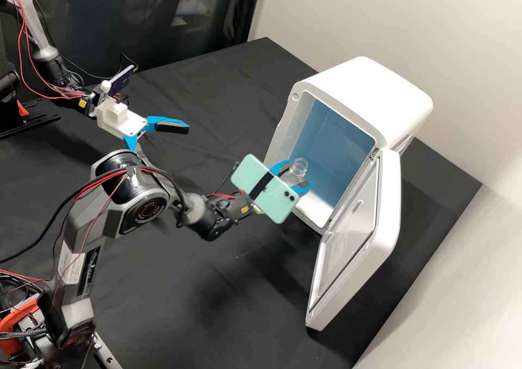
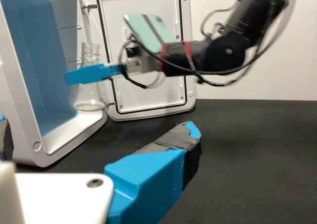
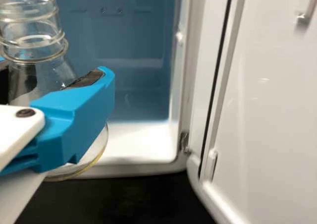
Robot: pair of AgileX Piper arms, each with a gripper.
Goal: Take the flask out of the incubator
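1 flask [image 1: 297, 168], at the open front of 1 incubator [image 1: 375, 97] by the bench's [image 1: 228, 75] right edge, was pinched by the R gripper [image 1: 293, 176]; L gripper [image 1: 156, 136] was seen spread.

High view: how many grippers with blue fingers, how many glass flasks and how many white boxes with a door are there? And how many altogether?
Grippers with blue fingers: 2 (left gripper, right gripper)
Glass flask: 1
White incubator, door open: 1
Total: 4
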